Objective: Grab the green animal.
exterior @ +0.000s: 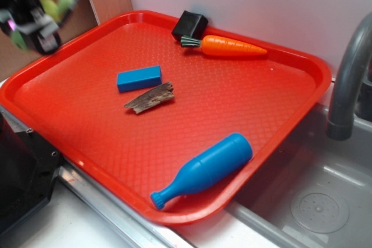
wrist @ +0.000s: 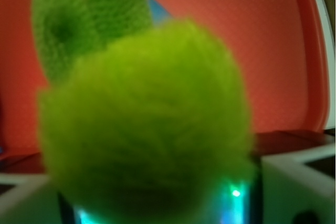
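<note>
Up in the top left corner, above the edge of the red tray point(exterior: 35, 108), my gripper point(exterior: 36, 20) is squeezed around the green animal point(exterior: 55, 5). It is off the tray, up in the air with me. In my wrist view the fuzzy green toy point(wrist: 147, 124) fills almost everything, with two stubby ears pointing up, and the red tray point(wrist: 273, 51) lies far below it.

On the tray, going from left to right, there is a blue block point(exterior: 139, 78) lying flat. Just beside it, lower down, is a brown piece of wood point(exterior: 150, 98). At the back rim sits a black block point(exterior: 189, 25), and the leafy end of the orange carrot point(exterior: 231, 46) touches it. Near the front rim lies the blue bottle point(exterior: 203, 170) on its side, its thin neck pointing at the front edge. On the far right, a grey tap point(exterior: 349, 79) bends over a grey sink point(exterior: 319, 201).
</note>
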Controlling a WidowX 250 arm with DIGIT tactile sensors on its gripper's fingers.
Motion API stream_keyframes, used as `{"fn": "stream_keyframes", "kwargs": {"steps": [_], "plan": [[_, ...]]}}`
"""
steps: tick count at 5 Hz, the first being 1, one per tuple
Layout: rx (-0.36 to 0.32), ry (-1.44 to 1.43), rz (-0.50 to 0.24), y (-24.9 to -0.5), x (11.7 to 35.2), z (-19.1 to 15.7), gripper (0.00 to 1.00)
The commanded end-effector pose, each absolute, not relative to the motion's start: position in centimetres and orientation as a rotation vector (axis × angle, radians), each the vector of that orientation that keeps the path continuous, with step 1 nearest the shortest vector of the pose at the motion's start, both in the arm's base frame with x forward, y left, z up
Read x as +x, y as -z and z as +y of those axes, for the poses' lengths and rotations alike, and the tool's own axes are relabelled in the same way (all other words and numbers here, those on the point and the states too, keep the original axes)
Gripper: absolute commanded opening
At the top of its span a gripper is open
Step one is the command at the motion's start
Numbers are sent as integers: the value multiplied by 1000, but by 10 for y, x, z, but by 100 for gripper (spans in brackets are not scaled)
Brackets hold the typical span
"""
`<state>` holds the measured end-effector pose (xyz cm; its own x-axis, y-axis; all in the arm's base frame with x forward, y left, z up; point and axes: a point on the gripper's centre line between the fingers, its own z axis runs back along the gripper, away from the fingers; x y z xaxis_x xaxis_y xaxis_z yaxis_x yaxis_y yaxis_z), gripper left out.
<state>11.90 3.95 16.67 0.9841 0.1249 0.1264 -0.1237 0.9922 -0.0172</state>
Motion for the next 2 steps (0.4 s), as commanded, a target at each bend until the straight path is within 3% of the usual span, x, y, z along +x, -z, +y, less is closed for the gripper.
{"fn": "stream_keyframes", "kwargs": {"steps": [1, 2], "plan": [[40, -119, -115, -245, 165, 51, 0], [76, -69, -124, -254, 177, 36, 0]]}}
